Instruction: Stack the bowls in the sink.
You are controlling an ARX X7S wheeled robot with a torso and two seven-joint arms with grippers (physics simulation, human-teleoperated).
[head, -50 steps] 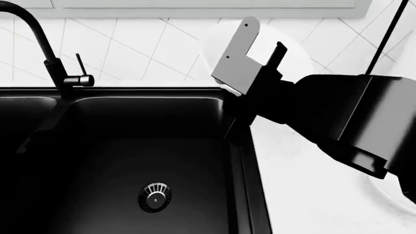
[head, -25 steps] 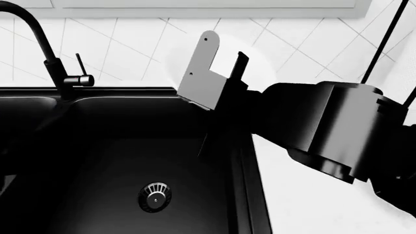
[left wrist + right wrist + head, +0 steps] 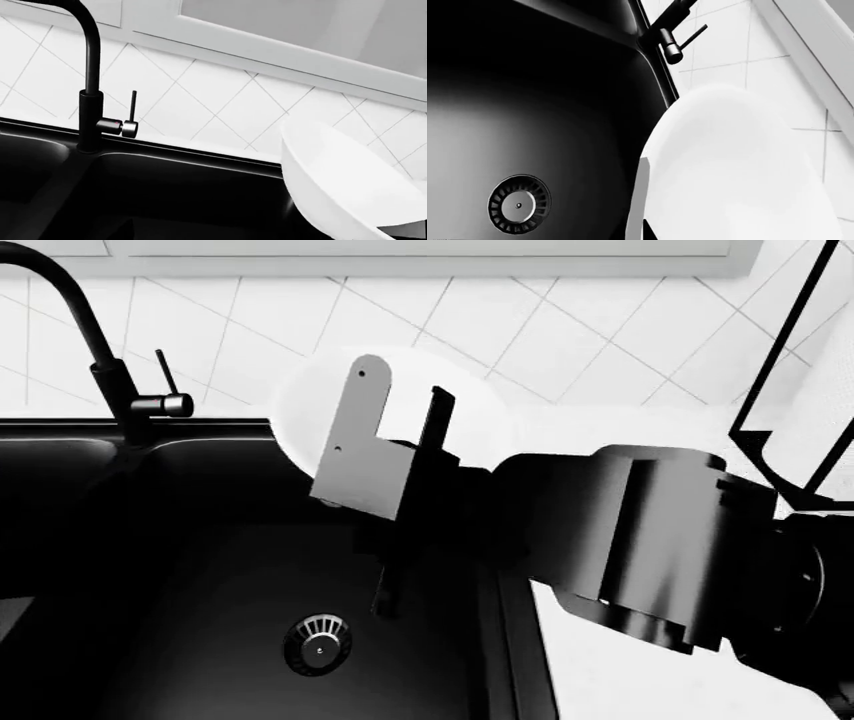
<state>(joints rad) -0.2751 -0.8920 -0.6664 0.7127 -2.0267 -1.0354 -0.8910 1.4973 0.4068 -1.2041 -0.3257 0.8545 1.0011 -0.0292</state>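
one bowl (image 3: 310,390) in right gripper (image 3: 387,530), above sink (image 3: 200,540) rim

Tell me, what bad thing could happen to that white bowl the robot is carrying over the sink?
The right gripper holds the white bowl tilted on edge above the black sink basin, so it might slip and drop hard onto the bottom near the drain. The arm is also swinging toward the faucet, so the bowl could bump it. Only one bowl shows here, so stacking may take care later.
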